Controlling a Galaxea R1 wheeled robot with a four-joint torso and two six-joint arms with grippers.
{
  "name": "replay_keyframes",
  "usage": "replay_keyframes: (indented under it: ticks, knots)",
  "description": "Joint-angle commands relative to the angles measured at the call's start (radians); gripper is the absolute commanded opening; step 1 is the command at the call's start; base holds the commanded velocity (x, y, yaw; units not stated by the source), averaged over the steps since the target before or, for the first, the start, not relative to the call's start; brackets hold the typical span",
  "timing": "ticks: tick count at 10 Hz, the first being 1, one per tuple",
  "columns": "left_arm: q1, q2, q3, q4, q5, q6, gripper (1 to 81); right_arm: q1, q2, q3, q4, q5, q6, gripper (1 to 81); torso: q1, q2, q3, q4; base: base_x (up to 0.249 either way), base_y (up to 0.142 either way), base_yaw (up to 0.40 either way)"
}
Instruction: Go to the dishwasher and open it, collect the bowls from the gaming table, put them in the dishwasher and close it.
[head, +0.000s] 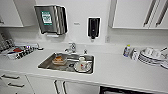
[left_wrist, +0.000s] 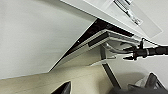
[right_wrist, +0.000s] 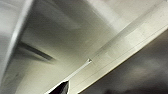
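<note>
The dishwasher (head: 117, 90) shows as a dark gap under the white counter (head: 117, 72), at the lower right of the head view. In the left wrist view its door (left_wrist: 100, 41) is tilted a little way out, with a dark slit (left_wrist: 100, 25) behind its top edge. My right gripper (left_wrist: 133, 52) is a dark shape reaching to that edge; I cannot make out its grip. My left gripper (left_wrist: 107, 86) hangs in front of the door, its two dark fingertips (left_wrist: 63, 88) far apart with nothing between them. The right wrist view looks along pale metal surfaces (right_wrist: 82, 42) from very close. The bowls and the gaming table are out of view.
A steel sink (head: 67, 63) holding dishes is set in the counter, with a tap (head: 72, 47) behind it. Stacked white plates (head: 150, 57) and a bottle (head: 127, 50) stand at the right, a cutlery tray (head: 18, 52) at the left. White cabinets with bar handles (head: 58, 87) sit below the sink.
</note>
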Motion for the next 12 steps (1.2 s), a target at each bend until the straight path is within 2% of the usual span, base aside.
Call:
replay_keyframes:
  ticks: [1, 7, 12]
  knots:
    - [-0.090, -0.039, 0.029, -0.005, 0.020, 0.009, 81.1, 0.006, 0.013, -0.001, -0.056, -0.233, -0.052, 81.1, 0.000, 0.000, 0.000, 0.000, -0.069, 0.000, 0.000]
    - [-0.074, -0.026, 0.020, 0.001, 0.020, 0.009, 81.1, -0.020, 0.068, -0.016, -0.059, -0.233, -0.051, 81.1, 0.000, 0.000, 0.000, 0.000, -0.071, 0.000, 0.000]
    - [-0.024, 0.044, 0.004, 0.007, 0.019, 0.010, 81.1, -0.022, 0.081, -0.024, -0.059, -0.233, -0.052, 81.1, 0.000, 0.000, 0.000, 0.000, -0.073, 0.000, 0.000]
